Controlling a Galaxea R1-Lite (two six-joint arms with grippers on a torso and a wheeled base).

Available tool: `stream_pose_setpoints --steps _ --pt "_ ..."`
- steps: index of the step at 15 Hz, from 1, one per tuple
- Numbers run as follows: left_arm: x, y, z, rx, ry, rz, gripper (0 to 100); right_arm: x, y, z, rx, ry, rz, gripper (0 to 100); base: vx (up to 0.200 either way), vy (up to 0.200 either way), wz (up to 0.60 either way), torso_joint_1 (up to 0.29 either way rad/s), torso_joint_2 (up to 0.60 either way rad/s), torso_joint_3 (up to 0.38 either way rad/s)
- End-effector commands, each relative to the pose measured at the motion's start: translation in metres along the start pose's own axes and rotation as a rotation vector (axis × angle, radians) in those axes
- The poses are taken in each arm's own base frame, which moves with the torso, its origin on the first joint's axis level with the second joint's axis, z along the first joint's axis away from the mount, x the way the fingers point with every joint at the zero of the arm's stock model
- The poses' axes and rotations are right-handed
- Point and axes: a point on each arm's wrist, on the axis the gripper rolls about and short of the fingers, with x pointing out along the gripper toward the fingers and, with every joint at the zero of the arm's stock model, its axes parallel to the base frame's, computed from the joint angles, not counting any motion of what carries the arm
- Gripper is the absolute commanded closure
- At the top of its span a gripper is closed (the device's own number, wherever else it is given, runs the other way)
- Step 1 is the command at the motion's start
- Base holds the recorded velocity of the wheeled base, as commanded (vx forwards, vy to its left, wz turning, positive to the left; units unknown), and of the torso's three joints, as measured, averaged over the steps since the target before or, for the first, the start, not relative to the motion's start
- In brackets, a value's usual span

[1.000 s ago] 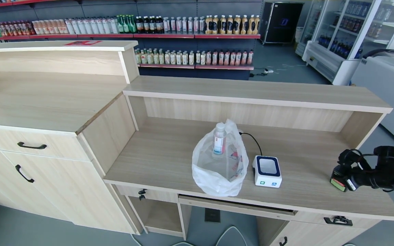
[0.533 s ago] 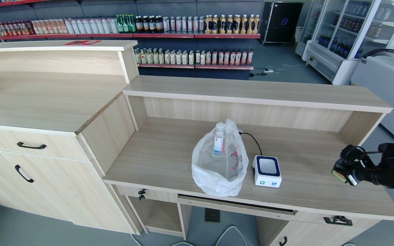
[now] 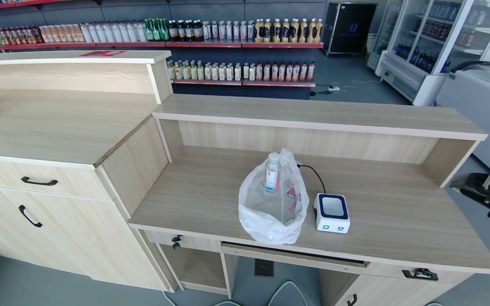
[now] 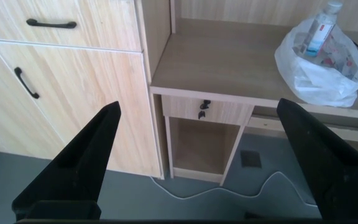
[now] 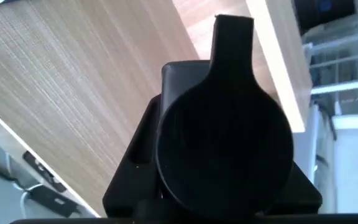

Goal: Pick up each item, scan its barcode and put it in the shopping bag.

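My left tool was released, fingers wide apart. My right tool sat at right frame edge; grip I couldn't tell. Clear plastic bottle stood upright inside white plastic shopping bag, frame centre, on wooden surface.

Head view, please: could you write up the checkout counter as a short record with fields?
surface: wooden counter
bag: white shopping bag, mouth open, near the front edge
in bag: bottle, upright, cap above the bag's rim
device: scanner on the counter, just to the robot's right of the bag
left arm: left gripper open, away from the counter
right arm: right gripper past the counter's right end
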Motion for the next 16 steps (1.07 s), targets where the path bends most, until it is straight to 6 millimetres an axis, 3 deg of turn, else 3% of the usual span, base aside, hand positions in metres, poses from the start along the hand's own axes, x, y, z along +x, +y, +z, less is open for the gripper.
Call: stream_pose_setpoints --steps 1,5,8,9,10,16 --pt "0.0 0.0 0.0 0.0 0.0 0.0 0 -0.058 -0.023 0.055 -0.508 -0.238 -0.127 100 0.0 0.0 0.0 0.0 0.0 0.0" --pt "0.0 0.0 0.0 0.0 0.0 0.0 0 -0.038 -0.013 0.126 -0.975 -0.581 -0.239 100 0.0 0.0 0.0 0.0 0.0 0.0" --pt "0.0 0.0 0.0 0.0 0.0 0.0 0 -0.04 -0.002 0.174 -1.248 -0.755 -0.389 100 0.0 0.0 0.0 0.0 0.0 0.0" --pt "0.0 0.0 0.0 0.0 0.0 0.0 0 -0.04 -0.002 0.174 -1.248 -0.755 -0.389 100 0.0 0.0 0.0 0.0 0.0 0.0" --pt "0.0 0.0 0.0 0.0 0.0 0.0 0 -0.052 0.009 0.198 -1.317 -0.87 -0.473 100 0.0 0.0 0.0 0.0 0.0 0.0" --pt "0.0 0.0 0.0 0.0 0.0 0.0 0 -0.076 0.033 0.235 -1.338 -1.113 -0.603 100 0.0 0.0 0.0 0.0 0.0 0.0"
